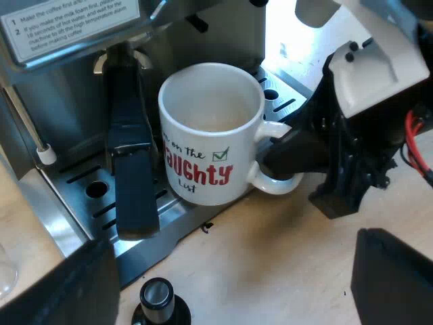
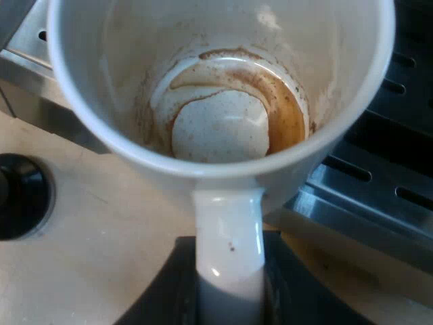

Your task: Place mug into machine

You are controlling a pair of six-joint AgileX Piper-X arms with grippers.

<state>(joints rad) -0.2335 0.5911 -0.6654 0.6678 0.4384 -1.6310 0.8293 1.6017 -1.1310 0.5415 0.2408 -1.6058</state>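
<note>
The step in hand is the setting-down. The right claw (image 2: 230,291) is closed on the handle of the white mug (image 1: 211,132), one finger on each side of it, and has the mug at the front of the espresso machine (image 1: 74,101), over the slotted drip tray (image 1: 81,179). The mug stands upright just beside the holder's dark handle (image 1: 132,169), which sticks out from the machine's front. I cannot tell whether the mug's base touches the tray or hangs just above it. The right wrist view looks straight into the mug, which is empty but for a brown coffee ring at the bottom.

The left claw (image 1: 233,271) hangs over the table (image 1: 284,250) with its fingers spread wide and nothing between them.

As I judge it, the next move is to ease the mug fully onto the tray under the holder. Then the fingers should part and draw straight back along the handle, so that the mug is not dragged off the tray's edge.

By count there is one mug, one machine, one holder and two claws. One black-knobbed tamper (image 1: 157,298) stands on the table near the tray's edge.
</note>
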